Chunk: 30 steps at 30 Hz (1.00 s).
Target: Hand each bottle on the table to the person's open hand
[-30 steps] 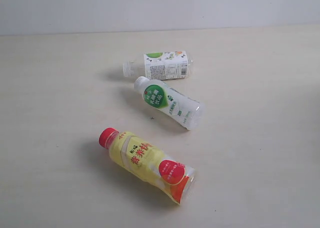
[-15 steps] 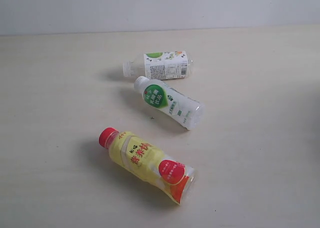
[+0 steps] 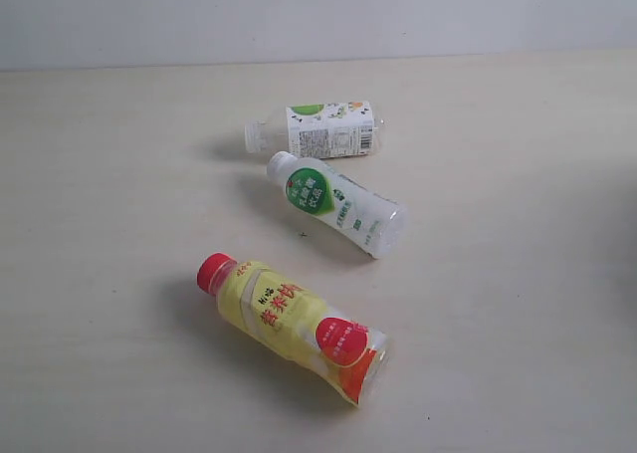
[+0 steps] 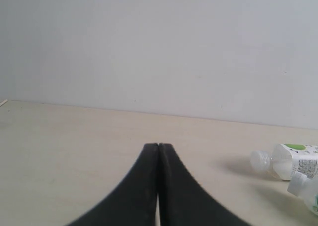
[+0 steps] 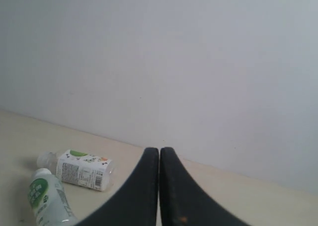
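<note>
Nothing moved: 3 bottles (contents unclear) lie on the table.

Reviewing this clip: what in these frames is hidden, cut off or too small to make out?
- The person's hand: in no view.
- The arms: outside the exterior view. The wrist views show only the shut tips of the left end effector and the right end effector.
- The green-logo bottle: cut off by the frame edge in both wrist views.
- The yellow bottle: outside both wrist views.
- Fine print on the white-labelled bottle: too small to read in the exterior view.
</note>
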### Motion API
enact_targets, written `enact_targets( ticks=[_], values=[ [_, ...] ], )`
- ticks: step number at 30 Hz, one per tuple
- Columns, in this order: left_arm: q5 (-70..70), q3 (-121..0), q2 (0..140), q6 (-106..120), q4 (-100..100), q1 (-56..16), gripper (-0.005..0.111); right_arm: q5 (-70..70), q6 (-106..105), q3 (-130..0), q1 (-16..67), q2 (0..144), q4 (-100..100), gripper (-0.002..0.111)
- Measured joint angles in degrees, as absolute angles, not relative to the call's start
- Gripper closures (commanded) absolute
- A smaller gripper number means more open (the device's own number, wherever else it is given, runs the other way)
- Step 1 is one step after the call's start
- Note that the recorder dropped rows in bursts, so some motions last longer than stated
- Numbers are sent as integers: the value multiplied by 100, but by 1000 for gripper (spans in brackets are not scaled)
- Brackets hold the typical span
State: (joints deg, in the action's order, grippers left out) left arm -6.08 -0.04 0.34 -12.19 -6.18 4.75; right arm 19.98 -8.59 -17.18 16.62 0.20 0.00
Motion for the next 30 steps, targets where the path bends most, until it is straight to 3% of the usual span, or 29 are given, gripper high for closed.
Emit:
enact_targets(
  ticks=[30],
  values=[
    [-608,-4,34,-1219,-618,475,107,2119,-859,-1716,1992,20,31,107]
  ],
)
